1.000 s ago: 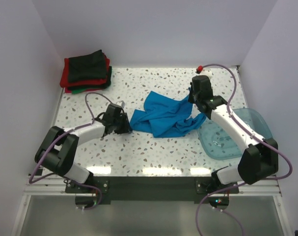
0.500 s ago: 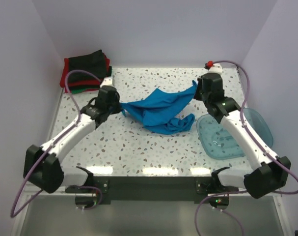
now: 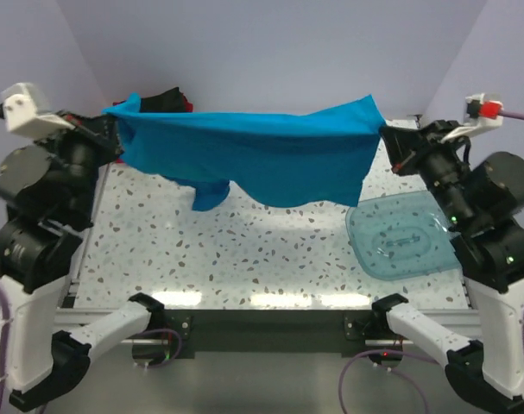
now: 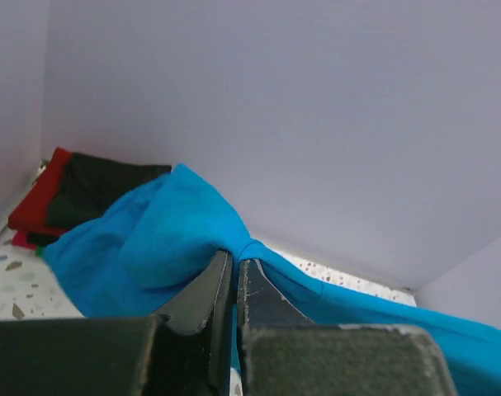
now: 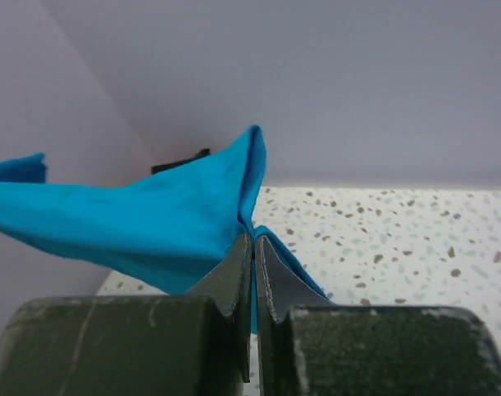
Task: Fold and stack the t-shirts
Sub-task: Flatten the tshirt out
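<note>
Top external view: both arms reach up high. The bright blue t-shirt (image 3: 270, 151) is stretched out between them in the air, over the speckled table (image 3: 244, 259). The left gripper (image 3: 115, 129) pinches one top corner of it on the left side. The right gripper (image 3: 389, 140) pinches the other top corner on the right side. The top edge of the shirt runs almost straight from one gripper to the other. The rest hangs down like a curtain. One loose bit dangles lower than the rest, nearer the left side. The bottom looks to hang free of the table.

In the left wrist view the two dark fingers are pressed close together, with a bunch of blue cloth squeezed between their tips. The right wrist view shows the same thing: the fingers are closed tight on a fold of the blue cloth, and a corner sticks up above them.

The folded t-shirts (image 4: 101, 186) sit in the far left corner of the table, next to the wall (image 4: 316, 107). A dark one lies on top of a red one. From above, the blue shirt hides most of the pile.

A see-through blue-green plastic tub (image 3: 408, 246) lies by the right edge of the table, below the right gripper and apart from the shirt.
</note>
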Available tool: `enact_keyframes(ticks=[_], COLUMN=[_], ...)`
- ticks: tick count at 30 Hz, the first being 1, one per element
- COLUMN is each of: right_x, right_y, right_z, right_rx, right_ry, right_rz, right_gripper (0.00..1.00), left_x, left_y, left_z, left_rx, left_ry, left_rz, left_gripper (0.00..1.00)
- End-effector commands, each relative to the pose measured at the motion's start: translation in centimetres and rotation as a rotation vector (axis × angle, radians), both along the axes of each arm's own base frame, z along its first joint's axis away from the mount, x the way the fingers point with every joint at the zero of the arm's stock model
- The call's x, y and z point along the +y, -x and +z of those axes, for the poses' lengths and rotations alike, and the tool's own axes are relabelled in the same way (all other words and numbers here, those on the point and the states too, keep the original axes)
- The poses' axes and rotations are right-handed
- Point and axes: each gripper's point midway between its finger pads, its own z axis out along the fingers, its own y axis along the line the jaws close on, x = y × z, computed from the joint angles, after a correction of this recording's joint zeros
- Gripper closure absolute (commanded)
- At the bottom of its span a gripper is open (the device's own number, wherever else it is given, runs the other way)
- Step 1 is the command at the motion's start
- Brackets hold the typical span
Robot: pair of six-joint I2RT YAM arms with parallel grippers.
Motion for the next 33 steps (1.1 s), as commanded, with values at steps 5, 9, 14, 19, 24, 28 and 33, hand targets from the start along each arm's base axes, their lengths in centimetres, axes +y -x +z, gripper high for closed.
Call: enact_keyframes(ticks=[5,9,14,19,24,28,33], right_x=[2.0,2.0,2.0,1.5,2.2,1.6,2.4], right_y=[9.2,12.3,12.6,7.5,-1.8,-10.3,-18.1], right_z=[5.9,7.2,7.1,3.0,-6.0,-17.0,-26.7], right_rx=[-0.144,-0.186,-0.186,-0.064,0.165,0.364,0.592], right_ry=[-0.095,-0.132,-0.146,-0.133,-0.060,0.065,0.297], right_rz=[0.285,0.351,0.357,0.218,0.059,-0.148,-0.205], right_gripper=[1.00,1.00,1.00,1.00,1.00,1.00,0.62], left_x=[4.5,5.3,5.3,3.9,0.8,-1.0,-0.7], left_y=[10.7,14.7,15.4,7.8,-6.8,-15.6,-21.4], left_z=[7.7,9.5,10.5,6.4,-7.4,-19.3,-28.9], left_rx=[-0.240,-0.345,-0.374,-0.222,0.121,0.324,0.587], left_ry=[0.024,0.053,0.012,-0.040,-0.167,-0.237,-0.285], left_rz=[-0.030,-0.077,-0.060,0.003,0.064,0.027,0.042], left_gripper=[1.00,1.00,1.00,1.00,1.00,0.40,0.00])
